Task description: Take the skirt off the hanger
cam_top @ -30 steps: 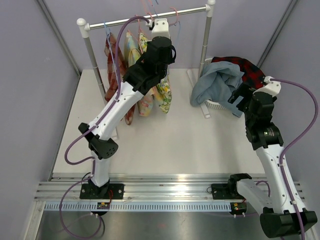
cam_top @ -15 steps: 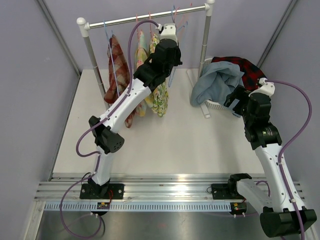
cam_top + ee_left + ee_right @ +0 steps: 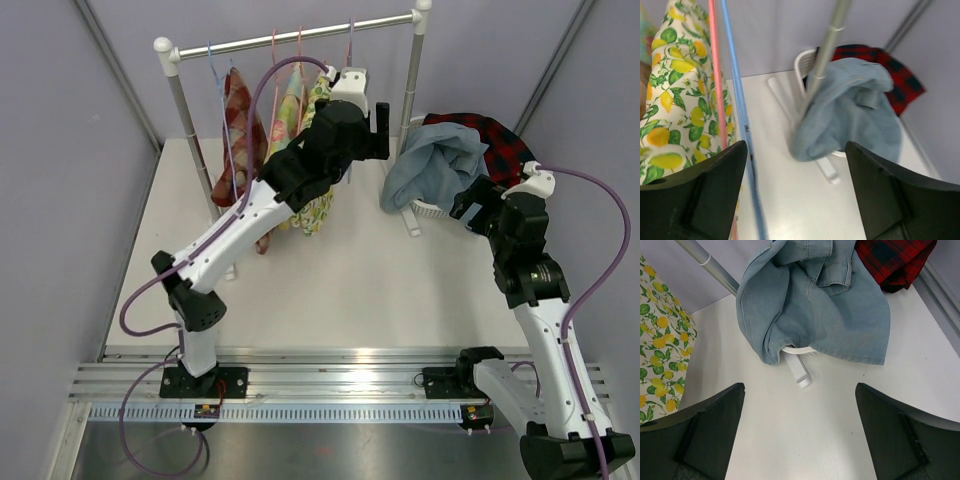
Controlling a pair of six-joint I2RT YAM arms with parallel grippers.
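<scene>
A lemon-print skirt (image 3: 318, 205) hangs from the rail (image 3: 300, 33) on thin hangers, partly hidden behind my left arm. In the left wrist view the skirt (image 3: 670, 100) fills the left side, with a pink hanger wire (image 3: 716, 75) and a blue hanger wire (image 3: 737, 100) beside it. My left gripper (image 3: 383, 130) (image 3: 796, 165) is open and to the right of the skirt. It holds nothing, and the blue wire runs just inside its left finger. My right gripper (image 3: 475, 200) (image 3: 800, 410) is open over bare table near the basket.
A red-orange plaid garment (image 3: 238, 130) hangs at the rail's left end. A white basket (image 3: 805, 62) at the back right holds a denim garment (image 3: 430, 165) (image 3: 815, 305) and a red plaid one (image 3: 495, 135). The rack's right post (image 3: 412, 80) and foot (image 3: 800, 372) stand beside it.
My left gripper has opened, let go of the hanger near the rail and swung right and down. The hangers and garments are at about the same places along the rail. The right arm barely moved.
</scene>
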